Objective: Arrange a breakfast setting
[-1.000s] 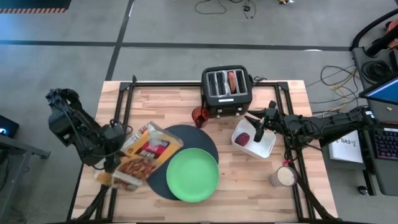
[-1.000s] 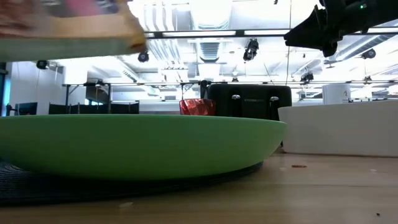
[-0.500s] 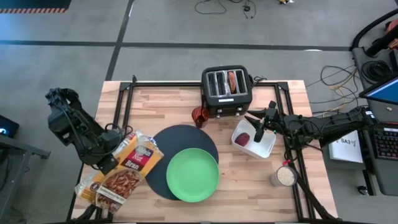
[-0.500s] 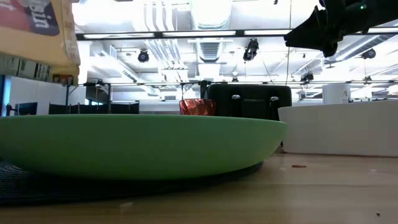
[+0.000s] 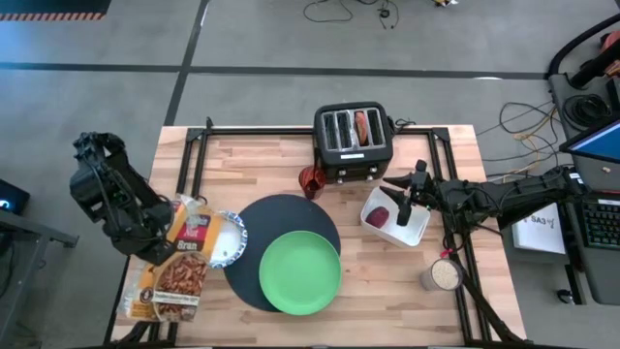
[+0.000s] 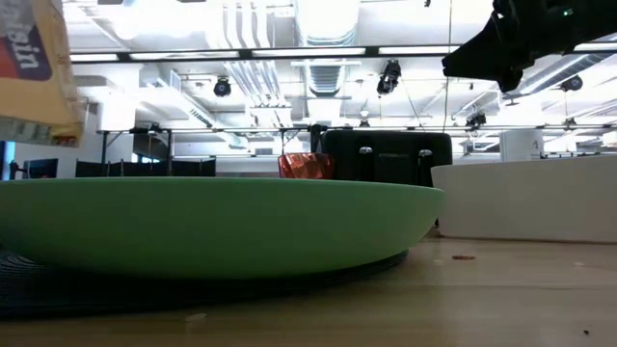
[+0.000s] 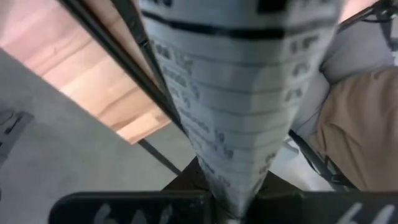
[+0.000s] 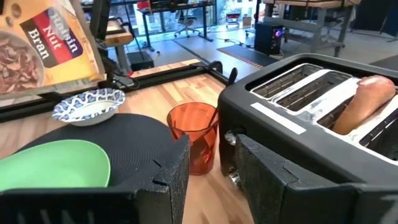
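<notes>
Breakfast setting on a pale wooden slatted table (image 5: 281, 160), seen from above, from table height and from both wrists.

Hidden or unclear: in the low view the lime-green round plate (image 6: 217, 224) fills the foreground and conceals most of the table behind it; only a corner of the tan plastic cereal bag (image 6: 34, 67) enters at upper left. The left wrist view is almost wholly blocked by the bag's printed side panel (image 7: 239, 99). The orange translucent plastic cup (image 8: 194, 137) holds a dark, thin handle whose identity cannot be made out. The contents of the small clear jar (image 5: 444, 274) at the table's right edge are indistinct.

Grippers: the left gripper (image 5: 160, 237), at the table's left edge, has its fingers clamped on the cereal bag (image 5: 179, 271), which hangs above the table's left front corner. The right gripper (image 5: 407, 199) hovers above the white rectangular tray (image 5: 415, 231), fingers part-way apart, nothing between them; the tray holds a dark-red food lump (image 5: 380, 216).

Task items: the plate (image 5: 299, 273) rests on the front right part of the big round black mat (image 5: 276, 218). The small blue-and-white patterned bowl (image 5: 228, 240) sits just beside the mat's left rim, partly under the bag. The black four-slot toaster (image 5: 353, 141) stands at the rear, a tan-pink item (image 8: 365, 101) protruding from one slot.
</notes>
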Controlling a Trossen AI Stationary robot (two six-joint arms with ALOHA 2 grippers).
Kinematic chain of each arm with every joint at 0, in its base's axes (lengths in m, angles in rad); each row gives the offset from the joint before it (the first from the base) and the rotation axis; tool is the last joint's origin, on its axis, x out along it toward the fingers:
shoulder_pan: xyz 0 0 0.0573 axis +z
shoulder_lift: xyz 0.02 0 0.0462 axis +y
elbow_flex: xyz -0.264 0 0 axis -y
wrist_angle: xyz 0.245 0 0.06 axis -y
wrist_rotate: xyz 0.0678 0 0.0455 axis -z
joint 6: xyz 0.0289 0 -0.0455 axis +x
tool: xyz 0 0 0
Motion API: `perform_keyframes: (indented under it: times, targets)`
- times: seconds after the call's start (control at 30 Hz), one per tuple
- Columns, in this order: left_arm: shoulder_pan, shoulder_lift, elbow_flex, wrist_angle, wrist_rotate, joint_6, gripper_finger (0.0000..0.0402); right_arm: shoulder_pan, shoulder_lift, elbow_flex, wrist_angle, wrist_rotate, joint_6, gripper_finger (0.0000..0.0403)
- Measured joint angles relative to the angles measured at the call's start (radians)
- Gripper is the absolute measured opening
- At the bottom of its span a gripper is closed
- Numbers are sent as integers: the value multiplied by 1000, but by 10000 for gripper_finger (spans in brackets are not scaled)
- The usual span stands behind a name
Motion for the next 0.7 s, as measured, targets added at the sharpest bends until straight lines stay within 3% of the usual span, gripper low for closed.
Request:
perform_keyframes:
  times: [0.4, 0.57, 0.7]
  targets:
    - [3, 57, -3, 77, 32, -47, 0, 0, 0, 0, 1, 0, -13, 121]
    - [-1, 83, -3, -12, 225, -55, 0, 0, 0, 0, 5, 1, -15, 121]
    - [10, 60, 2, 10, 186, -51, 0, 0, 0, 0, 8, 2, -16, 121]
